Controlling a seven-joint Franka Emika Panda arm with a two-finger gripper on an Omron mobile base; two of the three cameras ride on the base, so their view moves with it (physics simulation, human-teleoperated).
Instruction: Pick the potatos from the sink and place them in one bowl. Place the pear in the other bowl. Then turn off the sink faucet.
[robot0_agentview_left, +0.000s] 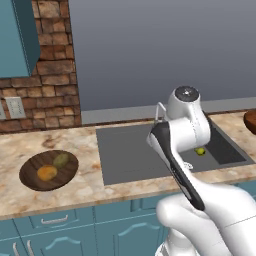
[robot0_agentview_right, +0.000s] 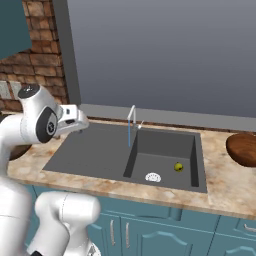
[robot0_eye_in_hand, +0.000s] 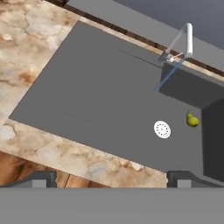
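The two potatos, one golden-orange (robot0_agentview_left: 47, 173) and one olive-green (robot0_agentview_left: 61, 160), lie in the dark brown wooden bowl (robot0_agentview_left: 30, 175) on the counter left of the sink (robot0_agentview_left: 130, 150). The small yellow-green pear (robot0_agentview_right: 178, 167) (robot0_eye_in_hand: 191, 120) rests in the sink's deep well near the round drain (robot0_eye_in_hand: 162, 129). The reddish-brown bowl (robot0_agentview_right: 242, 148) stands on the counter right of the sink. A thin blue stream runs from the faucet (robot0_agentview_right: 132, 117) (robot0_eye_in_hand: 188, 39). My gripper (robot0_eye_in_hand: 113, 180) is open and holds nothing; it hovers over the sink's flat panel.
A brick wall with a socket plate (robot0_agentview_left: 14, 107) rises behind the counter at the left, under a teal cabinet (robot0_agentview_left: 17, 35). Teal drawers (robot0_agentview_left: 55, 220) run below the counter's front edge. My own arm (robot0_agentview_left: 185, 130) hides part of the sink in the left base view.
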